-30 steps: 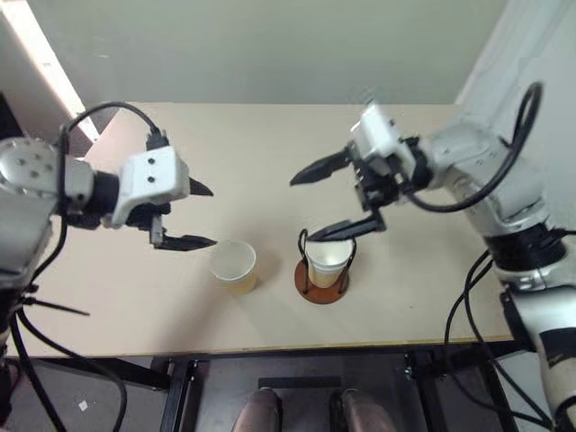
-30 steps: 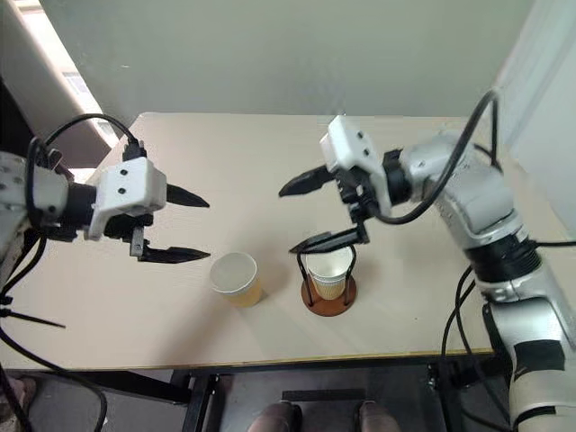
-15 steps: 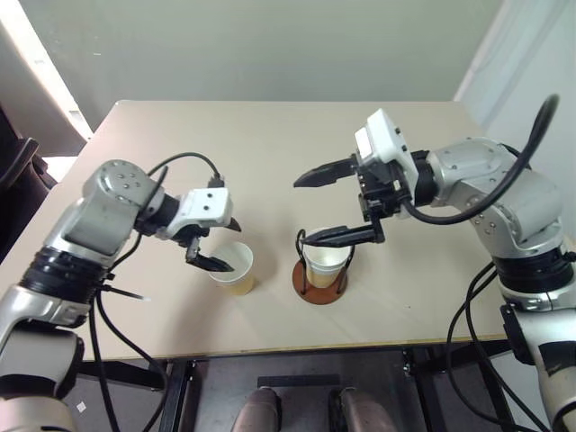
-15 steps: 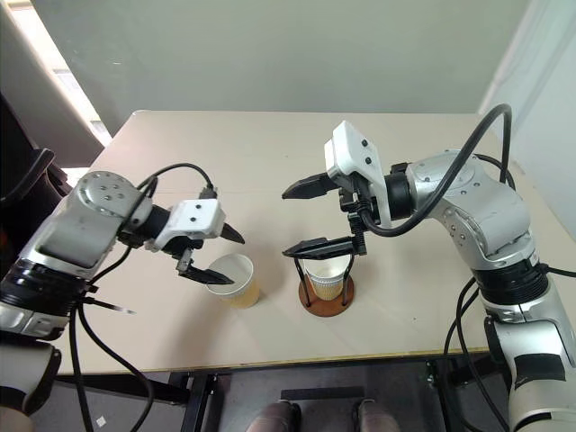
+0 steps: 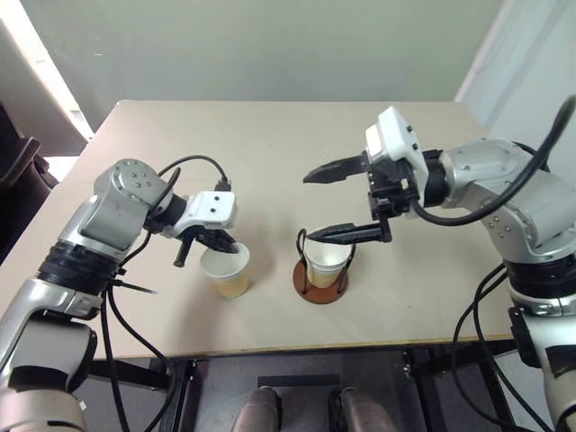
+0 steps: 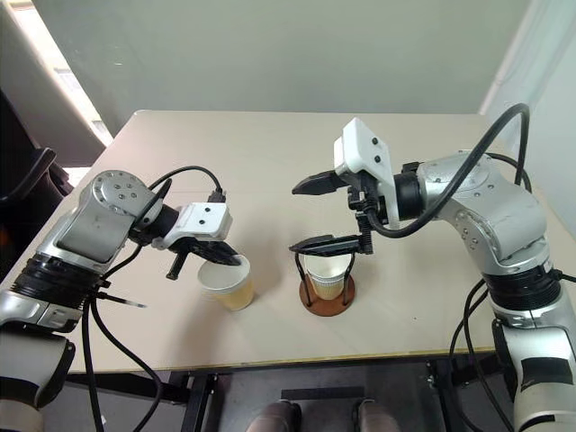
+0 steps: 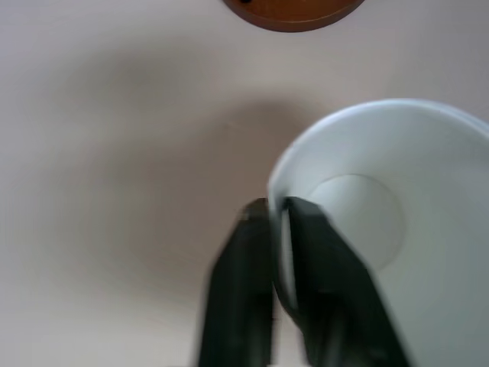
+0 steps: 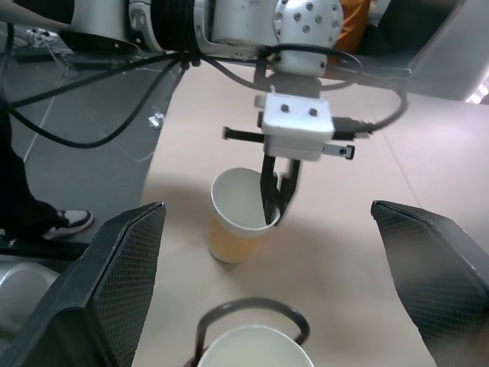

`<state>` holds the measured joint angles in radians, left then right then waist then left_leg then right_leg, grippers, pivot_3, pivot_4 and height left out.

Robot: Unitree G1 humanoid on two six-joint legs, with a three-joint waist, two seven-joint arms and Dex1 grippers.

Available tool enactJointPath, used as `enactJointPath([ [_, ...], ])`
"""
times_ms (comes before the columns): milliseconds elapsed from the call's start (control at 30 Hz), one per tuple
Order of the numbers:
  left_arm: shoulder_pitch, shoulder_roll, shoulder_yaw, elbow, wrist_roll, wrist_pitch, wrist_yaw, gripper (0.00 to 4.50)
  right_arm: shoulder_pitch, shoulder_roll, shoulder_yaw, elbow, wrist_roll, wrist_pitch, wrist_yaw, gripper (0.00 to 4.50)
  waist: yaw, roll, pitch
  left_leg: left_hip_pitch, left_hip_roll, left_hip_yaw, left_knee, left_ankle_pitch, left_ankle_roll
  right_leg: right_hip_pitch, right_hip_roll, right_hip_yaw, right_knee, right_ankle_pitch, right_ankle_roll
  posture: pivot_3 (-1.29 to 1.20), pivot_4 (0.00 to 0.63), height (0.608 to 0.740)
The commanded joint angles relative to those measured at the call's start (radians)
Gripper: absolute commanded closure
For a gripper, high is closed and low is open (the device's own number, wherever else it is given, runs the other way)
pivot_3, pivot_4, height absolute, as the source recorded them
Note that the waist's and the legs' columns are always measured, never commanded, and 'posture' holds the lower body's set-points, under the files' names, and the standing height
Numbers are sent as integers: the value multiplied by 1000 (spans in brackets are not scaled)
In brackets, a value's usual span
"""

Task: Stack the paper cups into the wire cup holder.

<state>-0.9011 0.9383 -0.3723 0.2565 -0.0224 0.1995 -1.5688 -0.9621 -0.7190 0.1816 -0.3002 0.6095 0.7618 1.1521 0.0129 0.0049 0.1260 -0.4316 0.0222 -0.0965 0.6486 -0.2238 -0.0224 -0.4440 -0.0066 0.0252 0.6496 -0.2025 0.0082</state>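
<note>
Left end effector was closed on the rim of the loose paper cup, one finger inside the wall and one outside, as the left wrist view showed; the cup stood on the desk, near the wire cup holder and on its left; the holder already carried at least one cup between its black wire loops, on the reddish-brown disc base. Right end effector hung above the holder with its fingers spread wide and nothing between them.

Handling, as a judgement: the cup appeared very light, thin-walled and easily crushed; a pinch across the rolled rim, the stiffest part, seemed the sound place to take hold, since a squeeze on the tan side wall would likely dent or ovalise it; the smooth taper could slip or let the cup swing if lifted quickly; nesting would call for the cup to be upright and centred over the seated one, clear of the wire tops.

Hard to make out: whether the holder held one cup or two nested, only a single white rim being visible; the lower body of the seated cup, partly screened by wires; the grasped cup's base contact with the desk, hidden by its own wall; whether the rim was deformed under the fingers.
</note>
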Motion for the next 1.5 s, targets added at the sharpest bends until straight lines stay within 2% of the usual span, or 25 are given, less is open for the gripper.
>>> enactJointPath([
  [33,-62,29,31,-34,-63,-18,-46,4437,35,-95,-73,-62,56,1,101,0,4,0,0,-1,0,0,1,0,0,0,0,0,0,0,0,0,150,740],
  [133,-120,49,38,-43,-153,-14,-46,4437,83,-182,-119,-63,80,-12,172,0,5,0,0,-4,0,0,3,0,0,0,0,0,-2,1,1,0,150,740],
  [267,-312,58,46,-17,-370,-7,-46,4437,148,-295,-238,-3,100,-24,224,0,12,0,0,-7,0,0,7,0,1,0,0,-1,-3,2,3,0,150,740],
  [400,-507,4,-12,125,-486,-41,-46,4437,183,-333,-297,18,105,-33,224,0,10,0,0,-7,0,3,9,-2,5,1,0,1,-4,2,4,0,150,740],
  [533,-622,-97,-85,206,-648,-37,-46,4437,199,-330,-310,-5,101,-33,188,0,8,2,0,-4,1,4,11,-4,7,4,-1,2,-4,4,7,0,150,740],
  [700,-674,-207,-224,342,-615,-132,-46,4437,232,-329,-326,-63,125,-16,143,0,10,3,1,-5,1,5,16,-5,9,6,-1,3,-5,6,12,0,150,740],
  [900,-682,-272,-410,407,-598,-255,-46,4437,326,-416,-418,-135,176,51,113,0,16,4,2,-8,-1,8,20,-6,11,6,-1,4,-6,5,17,0,150,740],
  [1233,-687,-317,-499,449,-627,-313,-46,4437,458,-506,-548,-148,167,57,69,0,25,4,2,-13,-3,13,33,-9,11,7,-3,7,-6,-1,28,0,150,740],
  [1500,-683,-335,-526,435,-644,-327,-46,4437,493,-514,-570,-168,179,54,42,0,27,4,2,-14,-8,18,36,-13,17,7,-9,11,-6,-1,36,0,150,740],
])
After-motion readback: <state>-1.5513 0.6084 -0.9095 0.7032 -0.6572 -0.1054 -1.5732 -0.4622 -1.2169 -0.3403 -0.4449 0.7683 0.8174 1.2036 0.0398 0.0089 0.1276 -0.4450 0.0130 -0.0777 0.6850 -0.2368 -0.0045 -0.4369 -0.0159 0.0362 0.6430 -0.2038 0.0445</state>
